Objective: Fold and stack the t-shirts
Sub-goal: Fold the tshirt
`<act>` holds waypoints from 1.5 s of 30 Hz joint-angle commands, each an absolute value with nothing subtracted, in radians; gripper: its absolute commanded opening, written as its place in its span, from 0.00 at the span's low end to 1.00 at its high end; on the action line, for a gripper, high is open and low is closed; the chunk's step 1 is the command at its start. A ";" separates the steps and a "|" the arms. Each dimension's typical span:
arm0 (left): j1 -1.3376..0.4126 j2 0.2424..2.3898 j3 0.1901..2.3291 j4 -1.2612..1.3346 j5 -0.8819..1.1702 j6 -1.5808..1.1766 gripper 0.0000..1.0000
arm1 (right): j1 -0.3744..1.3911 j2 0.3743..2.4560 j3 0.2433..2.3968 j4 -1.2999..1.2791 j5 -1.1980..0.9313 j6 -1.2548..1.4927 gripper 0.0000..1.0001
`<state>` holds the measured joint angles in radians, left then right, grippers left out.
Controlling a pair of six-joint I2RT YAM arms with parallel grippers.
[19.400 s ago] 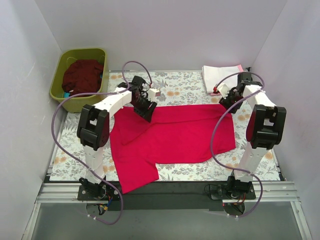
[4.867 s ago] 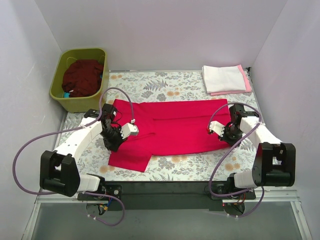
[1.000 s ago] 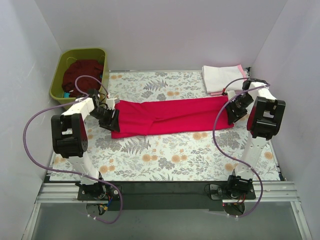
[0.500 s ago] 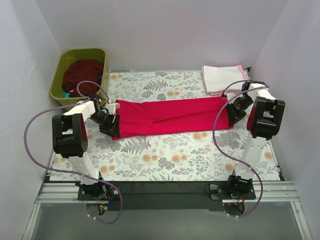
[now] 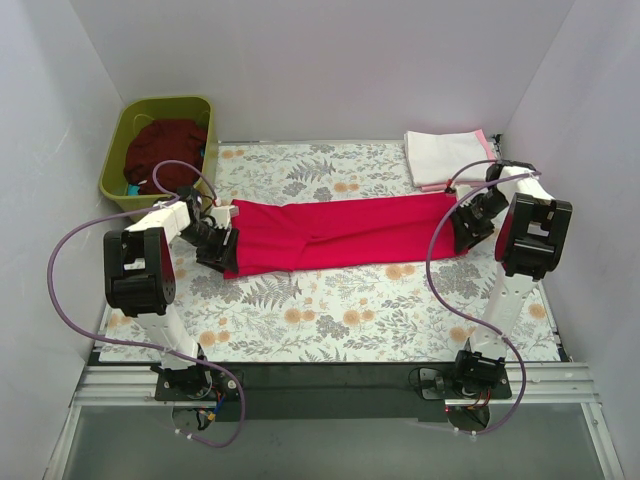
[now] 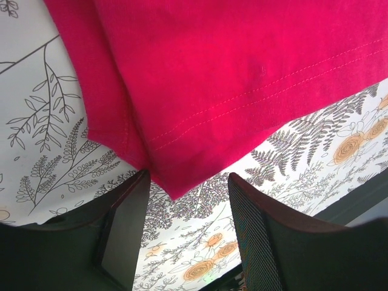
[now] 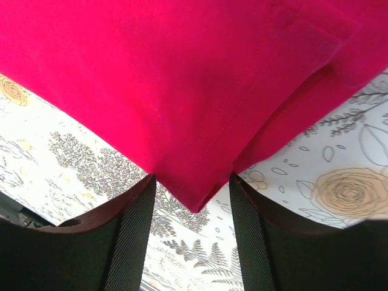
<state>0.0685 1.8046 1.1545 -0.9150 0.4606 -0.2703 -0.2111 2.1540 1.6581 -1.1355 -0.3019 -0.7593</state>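
The crimson-red t-shirt (image 5: 340,232) lies folded into a long band across the floral cloth. My left gripper (image 5: 221,256) is open at its left end; in the left wrist view the shirt's corner (image 6: 176,188) points between the fingers (image 6: 124,230). My right gripper (image 5: 462,238) is open at the right end, with the shirt's corner (image 7: 197,203) between its fingers (image 7: 130,242). A white t-shirt (image 5: 445,155) lies folded on a pale pink one (image 5: 494,157) at the back right. The dark maroon t-shirt (image 5: 165,150) lies in the tub.
An olive-green tub (image 5: 118,165) stands at the back left, off the cloth's corner. The grey-and-orange floral table cloth (image 5: 340,310) covers the table. White walls close in on three sides. The black front rail (image 5: 330,378) carries the arm bases.
Since 19 s ago the spread red shirt has been folded into a narrow band. In the last second the left gripper has shifted slightly toward me; the right arm has barely moved.
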 commanded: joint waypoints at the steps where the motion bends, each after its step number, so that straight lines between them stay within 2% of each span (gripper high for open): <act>1: 0.072 1.756 1.184 -0.905 0.448 -0.276 0.53 | -0.225 2.121 1.709 -1.144 -0.314 -0.759 0.57; 4: 0.072 1.766 1.189 -0.905 0.469 -0.285 0.50 | -0.225 2.129 1.717 -1.144 -0.321 -0.752 0.52; 9: 0.072 1.764 1.195 -0.899 0.477 -0.296 0.46 | -0.224 2.135 1.721 -1.144 -0.321 -0.747 0.50; 11: 0.072 1.766 1.200 -0.899 0.482 -0.296 0.43 | -0.224 2.140 1.727 -1.144 -0.324 -0.744 0.43; 13: 0.072 1.767 1.204 -0.902 0.485 -0.295 0.38 | -0.224 2.141 1.736 -1.146 -0.325 -0.741 0.41; 15: 0.072 1.769 1.212 -0.908 0.492 -0.293 0.34 | -0.225 2.140 1.740 -1.144 -0.325 -0.741 0.32; 21: 0.072 1.763 1.207 -0.916 0.477 -0.282 0.10 | -0.225 2.123 1.732 -1.144 -0.313 -0.742 0.01; 23: 0.074 1.753 1.207 -0.919 0.468 -0.284 0.00 | -0.227 2.117 1.732 -1.147 -0.308 -0.744 0.01; 31: 0.103 1.718 1.227 -0.972 0.463 -0.249 0.00 | -0.258 2.063 1.698 -1.150 -0.269 -0.784 0.01; 45: 0.109 1.716 1.144 -0.957 0.489 -0.232 0.00 | -0.273 2.045 1.543 -1.108 -0.265 -0.808 0.01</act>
<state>0.1020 1.7660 1.1530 -0.9638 0.4679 -0.2497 -0.2626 2.0968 1.5467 -1.1202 -0.2756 -0.7898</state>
